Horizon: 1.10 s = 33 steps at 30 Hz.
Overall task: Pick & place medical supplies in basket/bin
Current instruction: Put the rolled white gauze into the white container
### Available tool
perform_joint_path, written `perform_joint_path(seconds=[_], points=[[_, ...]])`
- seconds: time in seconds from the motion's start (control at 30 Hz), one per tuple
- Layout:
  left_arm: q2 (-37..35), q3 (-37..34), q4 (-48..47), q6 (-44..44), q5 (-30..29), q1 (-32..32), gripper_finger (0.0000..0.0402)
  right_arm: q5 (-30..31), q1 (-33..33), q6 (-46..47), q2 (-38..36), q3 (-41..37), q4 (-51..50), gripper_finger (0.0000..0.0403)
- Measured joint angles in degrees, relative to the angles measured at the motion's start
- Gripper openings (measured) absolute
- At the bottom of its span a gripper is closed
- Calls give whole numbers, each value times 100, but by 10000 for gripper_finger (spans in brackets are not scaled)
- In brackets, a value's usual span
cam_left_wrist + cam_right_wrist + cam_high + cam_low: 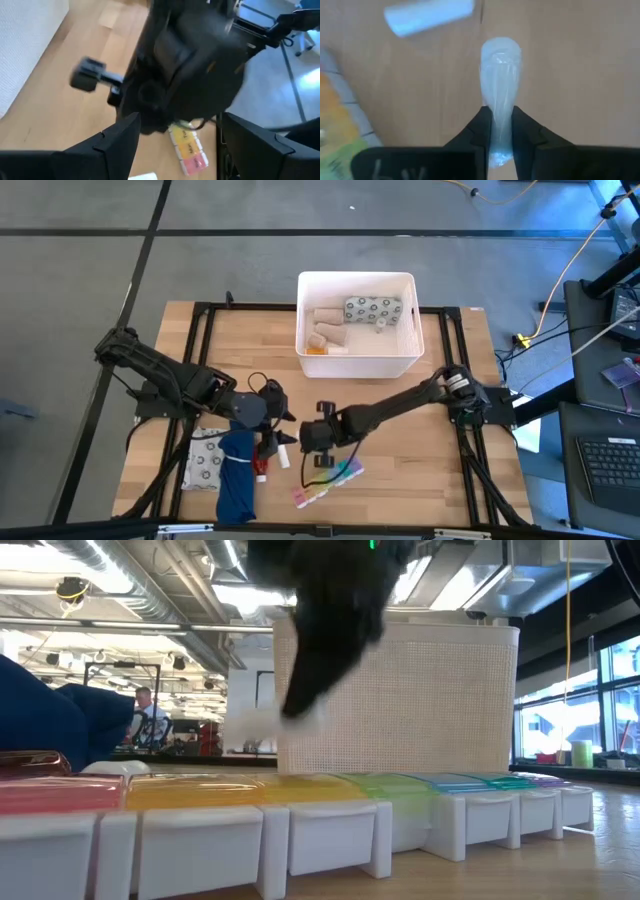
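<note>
**Right claw clenched on a small white tube beside the pill organizer**

The rainbow pill organizer (328, 480) lies nearest the front edge of the table, at a slant. To its left are a short white stick (283, 456), a red tube (262, 467), a blue cloth (237, 472) and, past the cloth, a white packet with a grey pattern (205, 465).

Just behind the organizer, on the tub side, the right gripper (500, 116) is raised a little above the tabletop. Its two fingers are clamped together on the near end of a small white tube (500, 70), and the rest of the tube sticks out ahead of them over the bare wood. The tube does not touch the wood. The organizer's orange end shows close beside this grip in the right wrist view.

The left gripper (275, 412) is behind and to the left of the organizer, near the right gripper. Its fingers (117, 142) are spread wide with nothing between them, and it faces the right arm's wrist.

Farthest from the organizer, at the back of the table, stands the white tub (355, 363). It holds pale gauze rolls (328, 325), a grey-patterned packet (372, 309) and a bit of orange in one corner. In the low view a person (146, 706) shows in the room beyond.
</note>
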Motion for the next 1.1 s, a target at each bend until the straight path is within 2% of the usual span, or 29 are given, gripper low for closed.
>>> perform_joint_path(seconds=[0.17, 0.3, 0.5, 0.63, 0.7, 0.83, 0.97, 1.1], points=[[-211, 3, 102, 92, -98, -109, 270, 21, -167, -689, -524, 700, -988, 48], [-395, 4, 146, 203, -111, -176, 272, 282, -531, -1051, -916, 1187, -1688, 48], [-529, 5, 168, 201, -120, -203, 270, 355, -1061, -1239, -1427, 1687, -2006, 49], [-529, 7, 168, 192, -63, -203, 271, 759, -1505, -1340, -1657, 1864, -2239, 50], [-526, 4, 164, 118, -61, -203, 270, 777, -1844, -1316, -1728, 1893, -2382, 50], [-524, 4, 158, 101, -61, -203, 271, 618, -2569, -1569, -1724, 1720, -2346, 50], [-522, 4, 96, 103, -61, -203, 271, 498, -3221, -2956, -1581, 1501, -1855, 50], [-520, 4, 74, 103, -60, -202, 270, -119, -3756, -3478, -1370, 1487, -1434, 50]])
